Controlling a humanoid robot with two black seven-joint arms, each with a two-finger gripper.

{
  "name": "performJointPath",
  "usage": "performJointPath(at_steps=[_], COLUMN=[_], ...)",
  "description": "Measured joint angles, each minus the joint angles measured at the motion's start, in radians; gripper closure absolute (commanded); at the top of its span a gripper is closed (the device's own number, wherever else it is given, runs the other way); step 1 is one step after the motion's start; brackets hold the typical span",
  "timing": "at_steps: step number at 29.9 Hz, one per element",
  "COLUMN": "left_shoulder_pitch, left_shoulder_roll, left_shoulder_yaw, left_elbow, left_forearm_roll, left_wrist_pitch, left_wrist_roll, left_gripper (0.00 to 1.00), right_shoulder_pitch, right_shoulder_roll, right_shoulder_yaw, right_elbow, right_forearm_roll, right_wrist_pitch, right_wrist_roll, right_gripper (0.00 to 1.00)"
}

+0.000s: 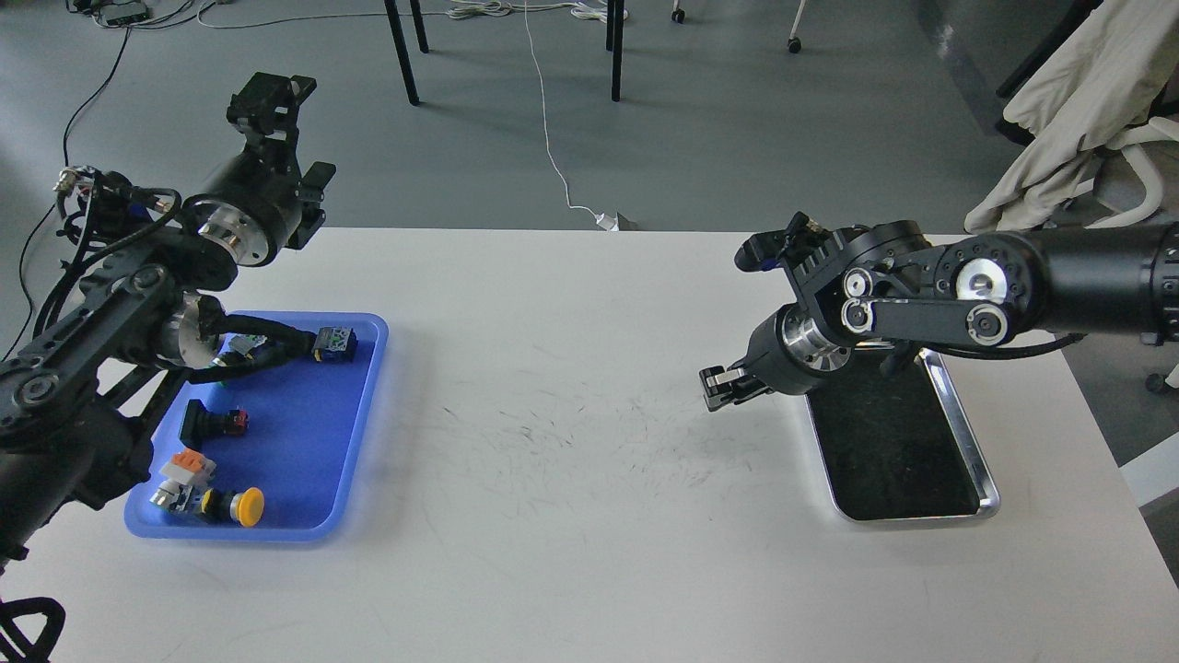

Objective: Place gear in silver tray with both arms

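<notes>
Silver tray [958, 433] at surface [571, 387] right edge, far end under right arm [921, 313]. Right hand [721, 387] low beside tray's left rim; left hand [267, 97] raised above blue tray [359, 433] of parts. Left gripper open and empty; grip of right: cannot tell.

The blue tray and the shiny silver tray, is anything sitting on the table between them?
No. In the head view, only bare white table with faint scuff marks lies between the blue tray and the silver tray.
</notes>
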Motion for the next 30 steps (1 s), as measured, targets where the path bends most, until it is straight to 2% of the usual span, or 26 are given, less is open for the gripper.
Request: performJointPath(at_steps=[7, 11, 24, 27, 30], left_shoulder_pitch=[0.0, 0.0, 0.0, 0.0, 0.0], left_shoulder_roll=[-0.003, -0.007, -0.008, -0.008, -0.009], left_shoulder_yaw=[-0.001, 0.0, 0.001, 0.001, 0.001], left_elbow=[0.0, 0.0, 0.0, 0.0, 0.0], left_forearm_roll=[0.0, 0.0, 0.001, 0.001, 0.001], left_wrist_pitch=[0.0, 0.0, 0.0, 0.0, 0.0], left_wrist_roll=[0.001, 0.001, 0.0, -0.001, -0.001], left_gripper=[0.02, 0.02, 0.02, 0.02, 0.02], right_shoulder_pitch=[0.008, -0.06, -0.249, -0.267, -0.276], right_shoulder_roll=[-0.27, -0.354, -0.351, -0.33, -0.312], right_shoulder_yaw=[0.033, 0.044, 0.089, 0.089, 0.089], right_elbow=[0.066, 0.063, 0.002, -0.027, -0.055], right_forearm_roll=[-0.056, -0.144, -0.214, -0.222, -0.225], right_wrist_pitch=[0.0, 0.0, -0.014, -0.036, -0.046], right_wrist_roll=[0.003, 0.005, 0.004, 0.003, 0.003], right_gripper=[0.9, 0.9, 0.88, 0.83, 0.73])
